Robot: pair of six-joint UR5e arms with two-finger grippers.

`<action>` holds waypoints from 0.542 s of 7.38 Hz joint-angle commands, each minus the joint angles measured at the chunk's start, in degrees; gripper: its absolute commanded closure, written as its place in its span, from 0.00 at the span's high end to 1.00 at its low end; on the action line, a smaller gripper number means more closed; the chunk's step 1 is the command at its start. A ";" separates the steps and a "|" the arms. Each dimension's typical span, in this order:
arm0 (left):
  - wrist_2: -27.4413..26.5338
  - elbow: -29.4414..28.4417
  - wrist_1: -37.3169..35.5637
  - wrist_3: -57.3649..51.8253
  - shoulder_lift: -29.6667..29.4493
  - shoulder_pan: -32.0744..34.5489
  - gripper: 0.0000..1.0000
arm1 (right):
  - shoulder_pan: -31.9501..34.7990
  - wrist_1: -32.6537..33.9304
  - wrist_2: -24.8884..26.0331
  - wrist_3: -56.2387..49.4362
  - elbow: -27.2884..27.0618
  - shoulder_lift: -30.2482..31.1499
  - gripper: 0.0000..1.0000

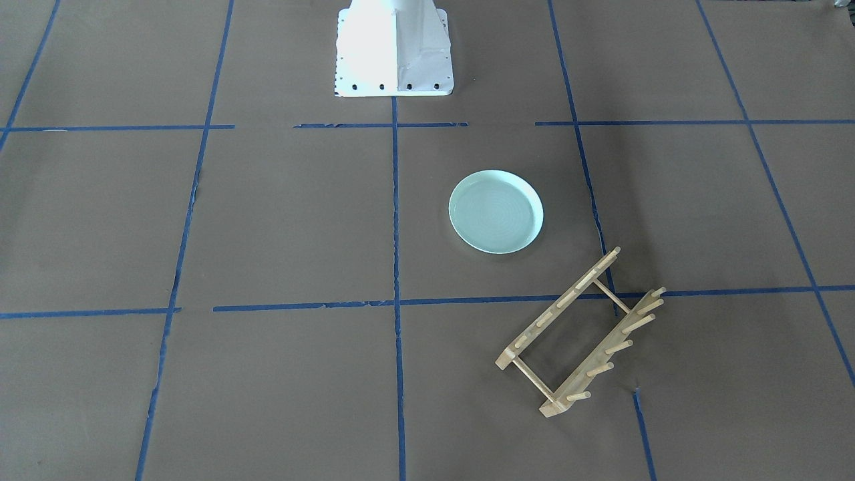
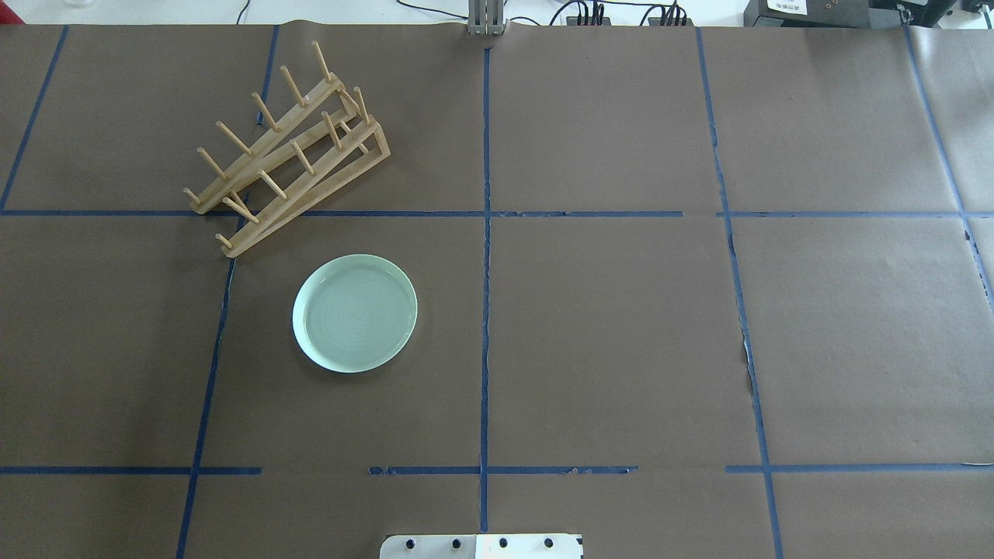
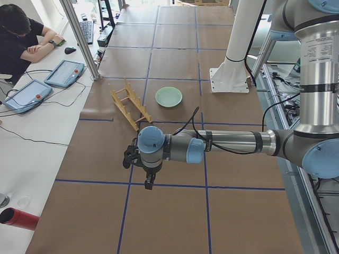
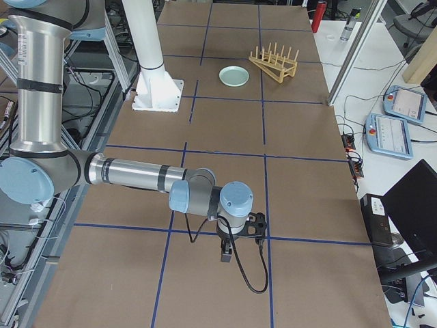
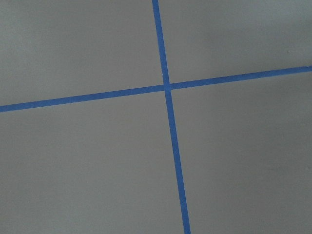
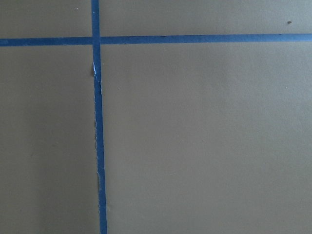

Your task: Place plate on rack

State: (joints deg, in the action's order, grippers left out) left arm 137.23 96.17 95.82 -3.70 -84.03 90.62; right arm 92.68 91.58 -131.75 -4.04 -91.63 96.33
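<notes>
The pale mint-green plate (image 2: 355, 313) lies flat on the brown table paper, left of the centre line; it also shows in the front view (image 1: 495, 211). The light wooden rack (image 2: 287, 147) stands just beyond it at an angle, pegs up and bare, and shows in the front view (image 1: 578, 334). Plate and rack are apart. My left gripper (image 3: 148, 182) shows only in the left side view, far from both, pointing down over the table. My right gripper (image 4: 225, 256) shows only in the right side view, at the other end. I cannot tell whether either is open or shut.
The table is covered in brown paper with a blue tape grid (image 2: 486, 233). The white post stands at the table's near-robot edge. An operator (image 3: 18, 37) sits at a side desk with tablets (image 3: 63, 73). Both wrist views show only paper and tape.
</notes>
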 commanded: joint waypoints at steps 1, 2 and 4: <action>0.58 0.85 0.15 0.09 -0.26 0.00 1.00 | 0.04 0.00 0.00 0.09 0.05 0.00 1.00; 0.58 0.25 0.24 0.18 -0.61 -0.09 1.00 | -0.05 0.00 0.00 0.00 0.05 0.00 1.00; 0.32 -2.22 0.42 0.27 -1.48 -0.18 1.00 | -0.05 0.00 0.00 0.00 0.05 0.00 1.00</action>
State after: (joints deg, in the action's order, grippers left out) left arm 137.54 94.98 96.12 -3.47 -84.85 90.49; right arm 92.66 91.58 -131.75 -4.04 -91.59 96.33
